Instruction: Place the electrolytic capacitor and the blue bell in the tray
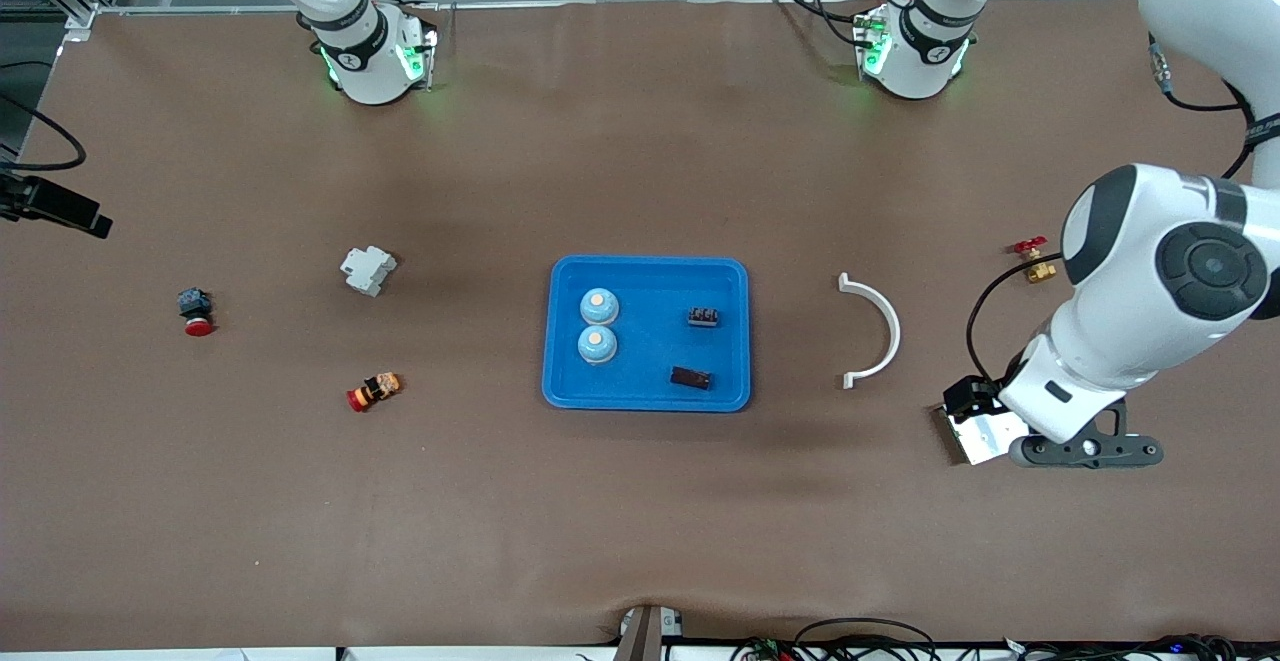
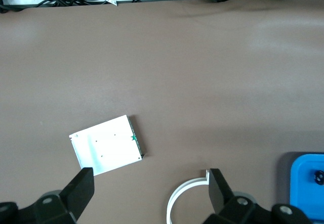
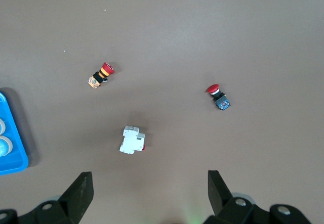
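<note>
We see the glossy blue tray (image 1: 646,286) holding two domed blue bells (image 1: 598,307) and two dark blocks (image 1: 704,317). Left pincer (image 2: 149,193) and right pincer (image 3: 148,192) hang open over the matte brown bench (image 1: 640,501).

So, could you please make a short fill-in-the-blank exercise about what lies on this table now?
1. The tray holds ____ blue bells and two small dark parts.
2. The white curved piece lies between the tray and the ____ arm's end of the table.
3. The left pincer, fingers open, hangs over the silver ____.
4. The right pincer has its fingers ____.

Missing words: two; left; plate; open
</note>
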Available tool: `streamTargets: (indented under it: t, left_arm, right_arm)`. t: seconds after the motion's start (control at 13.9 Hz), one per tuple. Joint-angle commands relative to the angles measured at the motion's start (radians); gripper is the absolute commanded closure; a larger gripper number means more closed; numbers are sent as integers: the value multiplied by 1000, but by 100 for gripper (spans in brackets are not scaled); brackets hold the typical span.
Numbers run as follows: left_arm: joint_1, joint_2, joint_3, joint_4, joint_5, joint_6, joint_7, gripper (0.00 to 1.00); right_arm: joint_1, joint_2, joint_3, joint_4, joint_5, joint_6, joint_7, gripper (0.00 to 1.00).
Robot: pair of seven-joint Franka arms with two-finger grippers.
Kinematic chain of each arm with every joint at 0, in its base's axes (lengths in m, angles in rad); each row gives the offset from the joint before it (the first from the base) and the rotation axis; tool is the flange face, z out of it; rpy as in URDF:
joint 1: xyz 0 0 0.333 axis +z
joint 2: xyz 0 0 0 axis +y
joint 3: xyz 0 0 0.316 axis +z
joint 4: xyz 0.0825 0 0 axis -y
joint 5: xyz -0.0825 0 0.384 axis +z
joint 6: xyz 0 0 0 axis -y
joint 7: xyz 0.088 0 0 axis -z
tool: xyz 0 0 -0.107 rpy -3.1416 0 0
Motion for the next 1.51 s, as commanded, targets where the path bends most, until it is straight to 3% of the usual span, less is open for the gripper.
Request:
streamTargets:
  t: [0.0,0.29,0.72,1.08,1.44]
  left_arm:
    - [115,-84,-91,-95,-18,-10,30,0]
    - [74,-135,-78,-103,-49,-66,32,0]
    - [-245,-279,336,-106,-272,-112,148,0]
    - [-397,-372,535,-109,-371,-217,224,0]
    - [-414,-432,556,-113,-379,-309,242,0]
  right_arm:
    - [-18,-10,17,5,-4,-12,-48,0]
    - [11,-12,25,-3,1,-8,-37,0]
    - [62,-12,25,-6,7,6,-37,0]
    - [59,-27,24,-36,22,9,-37,0]
    - [21,-46,14,-71,30,16,-39,0]
